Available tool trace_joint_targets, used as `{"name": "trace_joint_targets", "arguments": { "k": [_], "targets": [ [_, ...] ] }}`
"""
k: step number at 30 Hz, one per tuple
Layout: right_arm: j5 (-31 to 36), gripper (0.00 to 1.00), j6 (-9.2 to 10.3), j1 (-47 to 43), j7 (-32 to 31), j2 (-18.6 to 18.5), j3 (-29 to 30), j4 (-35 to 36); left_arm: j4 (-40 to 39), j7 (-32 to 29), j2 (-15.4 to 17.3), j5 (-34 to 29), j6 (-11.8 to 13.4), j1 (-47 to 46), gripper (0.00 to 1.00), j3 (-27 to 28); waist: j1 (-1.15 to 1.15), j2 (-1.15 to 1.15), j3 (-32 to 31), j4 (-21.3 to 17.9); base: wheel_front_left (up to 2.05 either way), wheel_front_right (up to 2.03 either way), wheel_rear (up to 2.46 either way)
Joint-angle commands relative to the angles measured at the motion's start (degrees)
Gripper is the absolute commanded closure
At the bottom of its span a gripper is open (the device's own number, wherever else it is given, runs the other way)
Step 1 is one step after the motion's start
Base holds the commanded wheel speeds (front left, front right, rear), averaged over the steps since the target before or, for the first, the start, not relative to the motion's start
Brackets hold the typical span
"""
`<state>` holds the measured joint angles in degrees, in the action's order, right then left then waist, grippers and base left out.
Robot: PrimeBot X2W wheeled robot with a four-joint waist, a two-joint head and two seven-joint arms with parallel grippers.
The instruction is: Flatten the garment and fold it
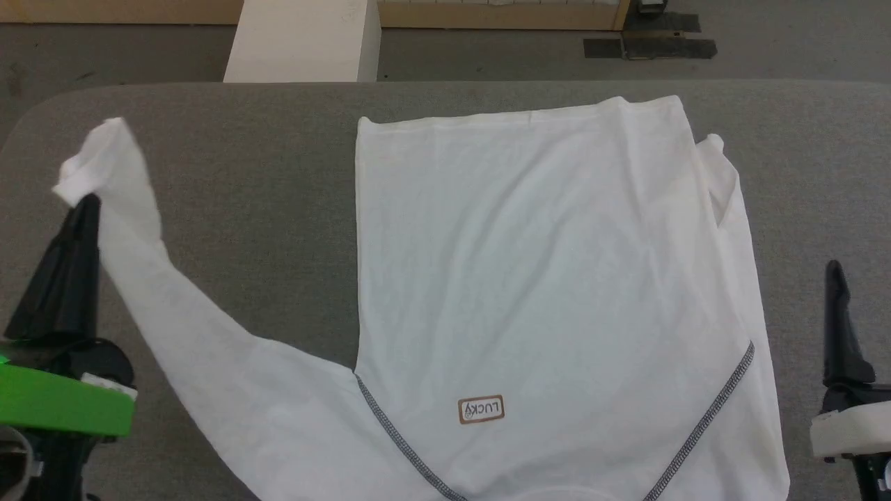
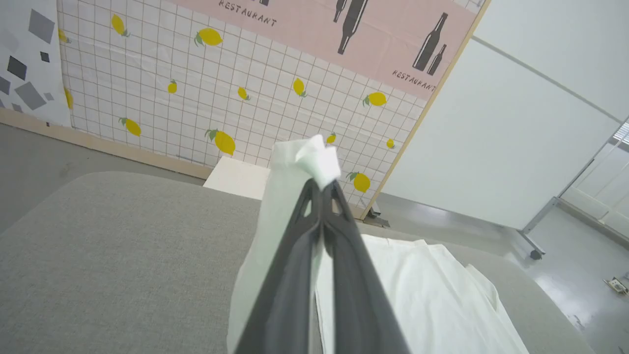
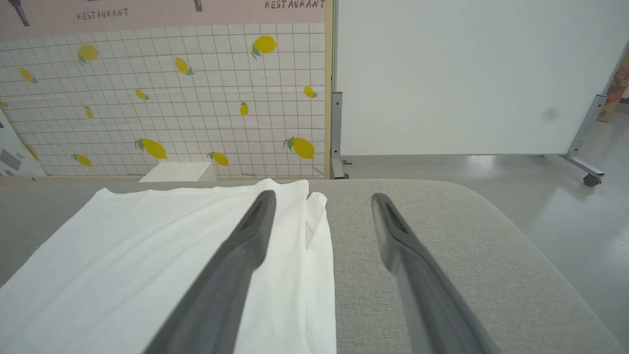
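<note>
On the grey table [image 1: 264, 209] the white garment [image 1: 529, 278] lies spread face up, its body flat across the middle and right of the tabletop, hem at the far edge and collar end toward the robot. A small brown-bordered "LUCKY" patch [image 1: 481, 409] sits on the chest, upside down in the head view, and dark zigzag stitching [image 1: 710, 417] runs along both shoulder seams. The sleeve on the robot's right [image 1: 724, 181] is folded against the body's side. The other sleeve [image 1: 174, 313] stretches away from the body toward the table's left side, and its cuff [image 1: 97, 153] is raised off the cloth.

That cuff is pinched by the left gripper [image 1: 89, 202], whose fingers are pressed together on the fabric, a white tuft poking out past their tips [image 2: 322, 184].

Well apart from it, the right gripper [image 1: 835, 271] hovers just beside the garment's right edge, touching nothing. Its fingers are spread wide and empty [image 3: 323, 197], one over the cloth's border, the other over bare table.

Beyond the table stand a white block [image 1: 306, 35], a lemon-printed grid wall [image 2: 196, 98] and a plain white panel [image 3: 467, 73].
</note>
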<state>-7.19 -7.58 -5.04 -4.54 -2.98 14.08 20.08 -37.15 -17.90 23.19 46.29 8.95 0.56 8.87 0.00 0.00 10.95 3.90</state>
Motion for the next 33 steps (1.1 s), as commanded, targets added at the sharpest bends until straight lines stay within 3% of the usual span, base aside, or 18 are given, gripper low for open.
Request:
{"name": "trace_joint_targets", "arguments": {
  "k": [1, 6, 13, 20, 25, 33],
  "targets": [
    [-0.16, 0.0, 0.09, 0.12, -0.08, 0.08, 0.93, 0.55, -2.1, -0.54, -0.78, -0.09, 0.75, -1.5, 1.0, -1.77, 0.0, 0.0, -0.04, -0.12, 0.0, 0.0, 0.0],
    [-0.92, 0.0, 0.09, 0.7, -0.25, 0.09, 3.98, 1.34, -7.26, -3.49, -3.48, -2.24, 2.58, -6.85, 1.0, -11.65, 0.0, 0.0, -0.23, -0.68, 0.0, 0.0, 0.0],
    [-1.55, 0.0, 0.09, 1.21, -0.47, 0.1, 7.03, 2.37, -2.35, -7.02, -9.6, -8.86, 0.52, -15.83, 1.0, -32.4, 0.0, 0.0, 0.08, -1.72, 0.0, 0.0, 0.0],
    [-2.19, 0.0, 0.09, 1.25, -0.52, 0.1, 8.51, 2.74, 13.49, -4.11, -18.74, -13.15, -3.06, -20.58, 1.0, -50.49, 0.0, 0.0, 0.94, -2.99, 0.0, 0.0, 0.0],
    [-2.59, 0.0, 0.09, 2.23, -0.32, 0.1, 6.86, 2.3, 26.29, -0.62, -20.2, -11.92, -4.39, -23.12, 1.0, -59.64, 0.0, 0.0, 2.54, -4.83, 0.0, 0.0, 0.0],
    [-2.66, 0.0, 0.09, 3.95, 0.16, 0.1, 4.13, 0.6, 46.79, 6.44, -20.29, -7.28, -3.89, -29.95, 1.0, -71.97, 0.0, 0.0, 5.19, -8.14, 0.0, 0.0, 0.0]
  ]
}}
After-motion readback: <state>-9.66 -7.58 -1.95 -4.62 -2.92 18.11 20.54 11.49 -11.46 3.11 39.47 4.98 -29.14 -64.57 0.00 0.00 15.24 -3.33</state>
